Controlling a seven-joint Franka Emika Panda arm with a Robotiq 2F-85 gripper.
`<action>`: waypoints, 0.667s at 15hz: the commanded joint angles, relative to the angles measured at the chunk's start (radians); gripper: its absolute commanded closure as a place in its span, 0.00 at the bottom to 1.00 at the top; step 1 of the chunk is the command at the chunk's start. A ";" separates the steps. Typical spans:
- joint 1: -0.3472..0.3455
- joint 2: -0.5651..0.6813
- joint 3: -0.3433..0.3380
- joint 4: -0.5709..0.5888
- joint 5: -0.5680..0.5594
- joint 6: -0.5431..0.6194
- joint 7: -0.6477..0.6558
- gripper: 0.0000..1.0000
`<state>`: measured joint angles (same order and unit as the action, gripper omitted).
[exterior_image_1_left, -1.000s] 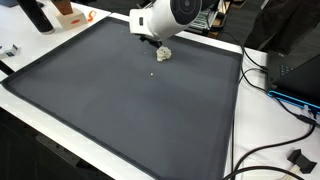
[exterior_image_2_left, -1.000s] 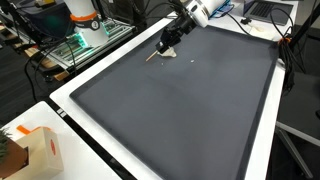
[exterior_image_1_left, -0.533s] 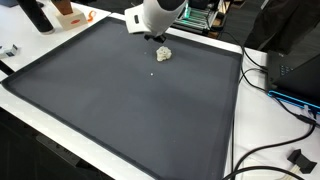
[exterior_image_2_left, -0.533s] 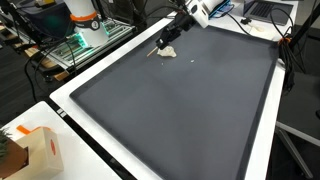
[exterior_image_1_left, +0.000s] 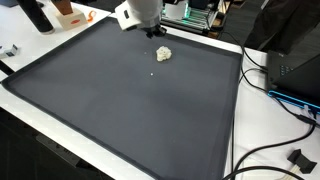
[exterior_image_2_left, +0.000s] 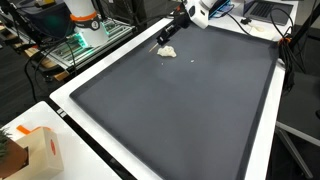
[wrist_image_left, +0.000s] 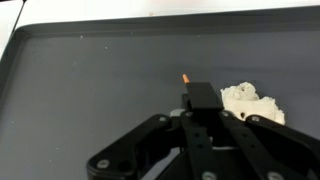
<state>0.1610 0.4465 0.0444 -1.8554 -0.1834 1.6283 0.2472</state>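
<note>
1 black Robotiq gripper (exterior_image_1_left: 157, 33) hangs over the far part of 1 dark grey flat mat (exterior_image_1_left: 120, 110). In wrist view the jaws are together, clamped on 1 thin orange-tipped stick (wrist_image_left: 185, 77) that pokes out at 12 o'clock. 1 white crumpled lump (wrist_image_left: 252, 102) lies on the mat just beside the gripper at 3 o'clock, no contact seen. In an exterior view the lump is at 5 o'clock of the gripper. 1 tiny white speck (exterior_image_1_left: 152, 72) sits at 7 o'clock of the lump, apart.
</note>
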 joint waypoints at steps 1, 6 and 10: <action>-0.053 -0.056 0.014 -0.068 0.081 0.065 -0.118 0.97; -0.100 -0.096 0.020 -0.117 0.188 0.143 -0.263 0.97; -0.129 -0.132 0.024 -0.160 0.307 0.200 -0.342 0.97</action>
<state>0.0665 0.3704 0.0513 -1.9442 0.0401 1.7716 -0.0337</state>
